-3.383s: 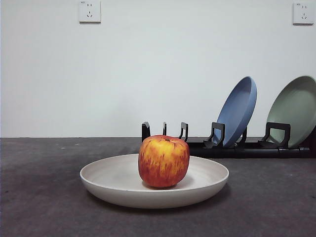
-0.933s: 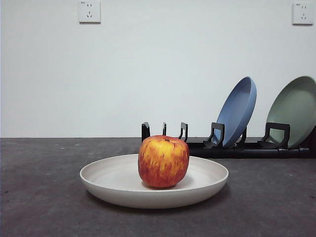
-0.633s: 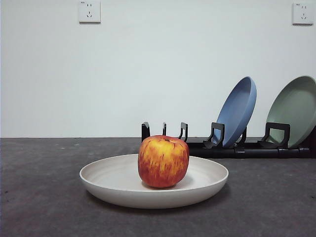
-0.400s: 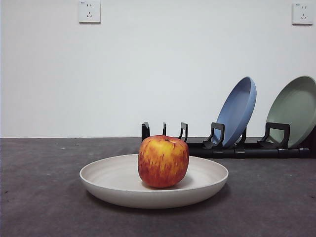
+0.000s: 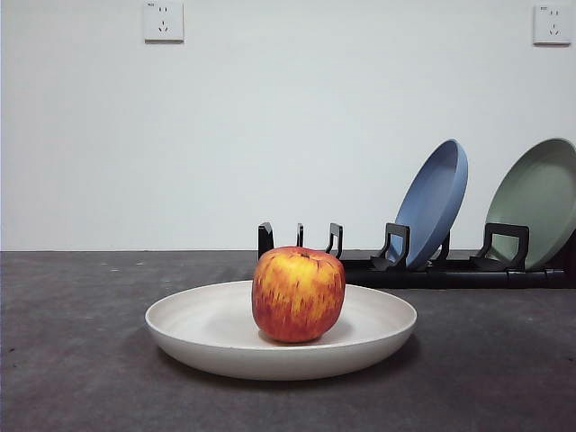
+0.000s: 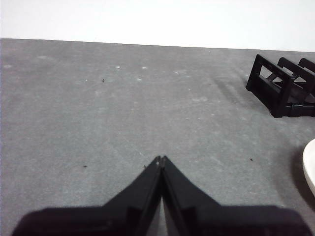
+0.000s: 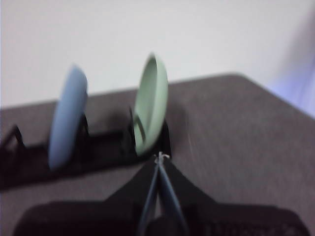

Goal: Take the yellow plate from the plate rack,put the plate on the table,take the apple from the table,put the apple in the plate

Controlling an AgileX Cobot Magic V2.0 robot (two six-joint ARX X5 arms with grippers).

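In the front view, the round red apple with yellow-orange streaks is sitting upright just right of the middle of the shallow, matte cream plate with a raised rim. That plate is lying flat on the rough, dark grey worktop, filling the lower centre of the frame.

Behind it, toward the right of the frame, the long, low black plate rack with short upright prongs is running along the worktop to the right edge. The slots at its left end are standing open. Further right, a round blue plate is leaning in one slot, and a round pale green plate is leaning in the next, cut off by the right edge. Two white wall sockets are showing on the pale wall at the upper left and upper right.

Neither arm is appearing in the front view. In the left wrist view, the left tool is hovering over bare worktop with its two black jaws pressed together, holding nothing; the rack's end is showing at the right edge, and a sliver of the cream plate at the lower right. In the blurred right wrist view, the right tool is also pressed together and empty, pointing toward the green plate.
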